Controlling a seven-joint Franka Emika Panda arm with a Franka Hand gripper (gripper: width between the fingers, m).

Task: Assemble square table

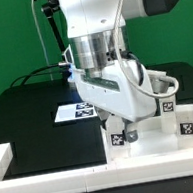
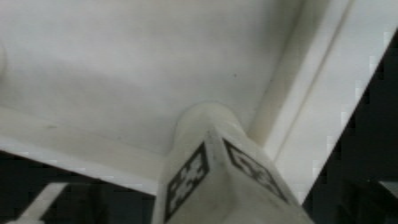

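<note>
Gripper (image 1: 123,127): open, holds nothing | leg (image 2: 222,165): standing on table top (image 2: 125,70) near rim | risk: lifting arm could knock loose leg over.

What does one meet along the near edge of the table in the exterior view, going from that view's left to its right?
End of the white rail → bare black table top → gripper above the tagged leg → second tagged leg.
</note>
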